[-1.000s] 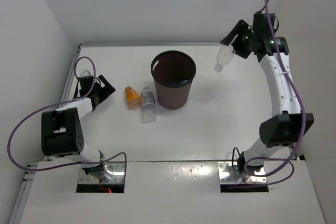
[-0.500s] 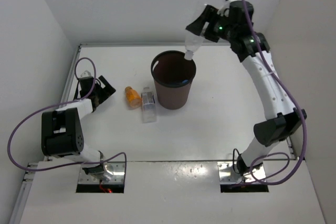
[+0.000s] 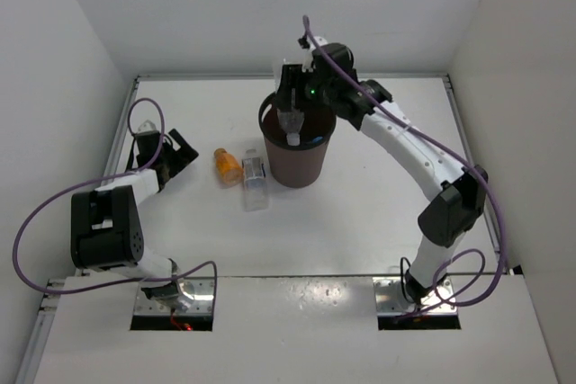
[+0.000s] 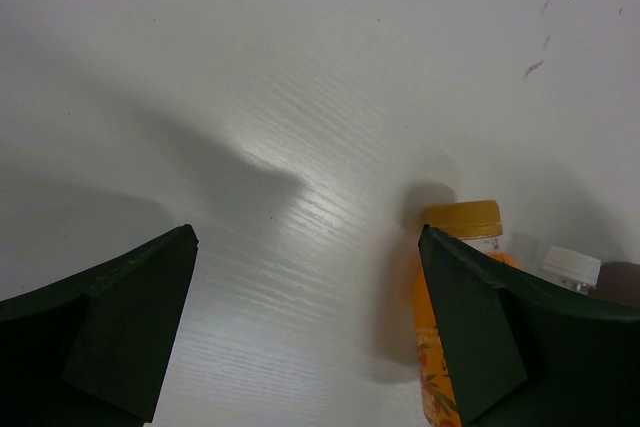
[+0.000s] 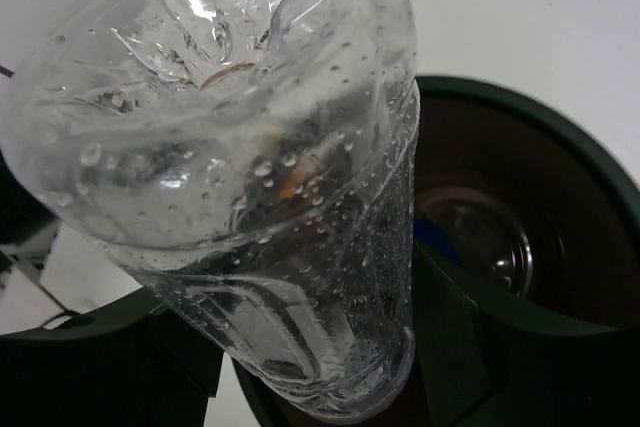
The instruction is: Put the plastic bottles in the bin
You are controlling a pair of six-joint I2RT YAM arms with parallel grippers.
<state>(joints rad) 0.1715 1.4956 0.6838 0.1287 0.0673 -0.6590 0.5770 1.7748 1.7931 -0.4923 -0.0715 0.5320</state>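
My right pincer is clenched on the clear bottle, which hangs cap-down, long axis upright, directly over the open bin at upper centre of the frame; letting go should drop it in.

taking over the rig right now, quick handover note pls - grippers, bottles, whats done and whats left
left gripper: open, empty, low over the table, left of the orange bottle.
right gripper: shut on the plain clear bottle, cap down above the mouth of the bin.
Done: one bottle with some blue on it lies inside the bin.
Left: release the held bottle, then bin the orange bottle and the whitish-label bottle, both lying on the table just left of the bin.
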